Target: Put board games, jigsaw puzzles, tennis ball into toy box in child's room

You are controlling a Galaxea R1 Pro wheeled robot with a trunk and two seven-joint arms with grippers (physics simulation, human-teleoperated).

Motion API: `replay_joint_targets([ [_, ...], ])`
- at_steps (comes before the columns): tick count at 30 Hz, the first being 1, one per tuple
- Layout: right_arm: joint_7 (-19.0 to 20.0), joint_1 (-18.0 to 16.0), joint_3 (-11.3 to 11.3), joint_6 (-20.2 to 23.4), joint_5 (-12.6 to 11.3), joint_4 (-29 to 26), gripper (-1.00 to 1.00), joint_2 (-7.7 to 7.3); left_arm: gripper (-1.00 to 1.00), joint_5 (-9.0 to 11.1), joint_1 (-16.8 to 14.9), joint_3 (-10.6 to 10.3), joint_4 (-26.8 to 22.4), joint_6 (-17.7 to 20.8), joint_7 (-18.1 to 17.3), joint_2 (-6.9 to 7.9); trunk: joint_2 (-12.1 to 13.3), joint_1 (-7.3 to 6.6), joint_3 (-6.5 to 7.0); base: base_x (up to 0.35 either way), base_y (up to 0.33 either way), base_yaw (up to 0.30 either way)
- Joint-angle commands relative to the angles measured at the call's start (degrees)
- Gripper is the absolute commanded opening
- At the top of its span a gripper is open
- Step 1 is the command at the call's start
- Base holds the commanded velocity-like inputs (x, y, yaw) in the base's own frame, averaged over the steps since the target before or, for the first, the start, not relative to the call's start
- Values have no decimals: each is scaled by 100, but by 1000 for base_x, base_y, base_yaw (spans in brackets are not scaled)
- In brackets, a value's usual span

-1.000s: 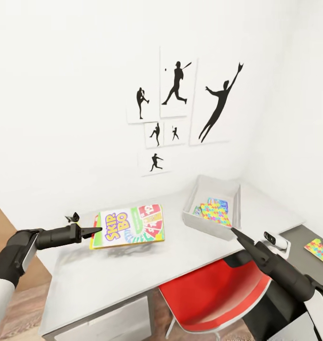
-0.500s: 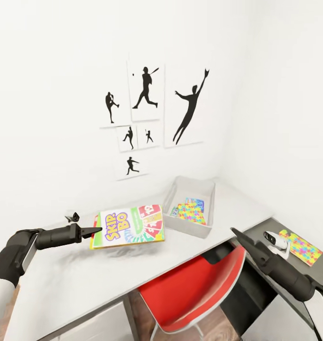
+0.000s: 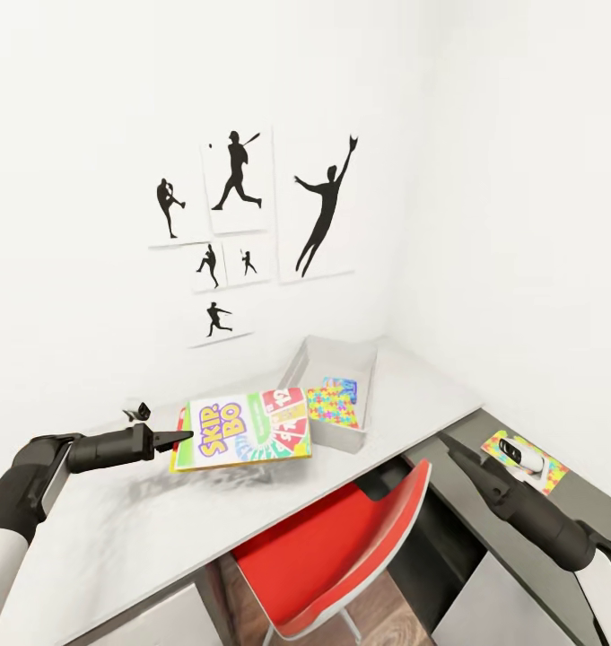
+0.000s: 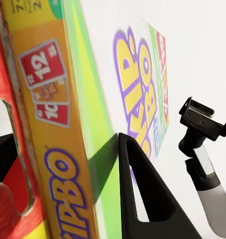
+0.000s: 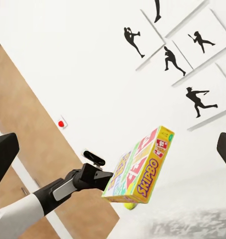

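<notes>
My left gripper (image 3: 176, 439) is shut on the edge of a Skip-Bo board game (image 3: 247, 429) and holds it flat above the white table (image 3: 161, 529). Up close, the left wrist view shows that box (image 4: 58, 124) beside something red, with black fingers (image 4: 143, 199) on either side. The grey toy box (image 3: 370, 381) stands on the table near the wall corner, just right of the held game. A colourful jigsaw puzzle (image 3: 332, 402) lies inside it. Another jigsaw puzzle (image 3: 549, 475) lies on the dark surface at right. My right gripper (image 3: 450, 449) is open and empty beside that surface.
A red chair (image 3: 341, 547) is tucked under the table's front edge between my arms. Baseball silhouette pictures (image 3: 242, 224) hang on the white wall behind the table. Walls close the corner behind and right of the toy box.
The whole picture has shifted left, so the camera has turned right. Both arms keep their places in the view, and the held game has not changed. The right-hand puzzle sits nearer my right gripper.
</notes>
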Motion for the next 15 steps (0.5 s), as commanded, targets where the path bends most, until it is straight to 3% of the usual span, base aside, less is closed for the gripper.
replay_joint_targets([
  [1, 4, -5, -1, 49, -32, 0, 100, -1, -100, 0, -4, 0, -1, 64, -24, 1, -13, 4, -13, 4, -6, -4],
  [15, 6, -5, -7, 50, -39, 2, 100, -1, -100, -2, -2, 1, -1, 69, -24, 1, -13, 4, -12, 1, -1, 0],
])
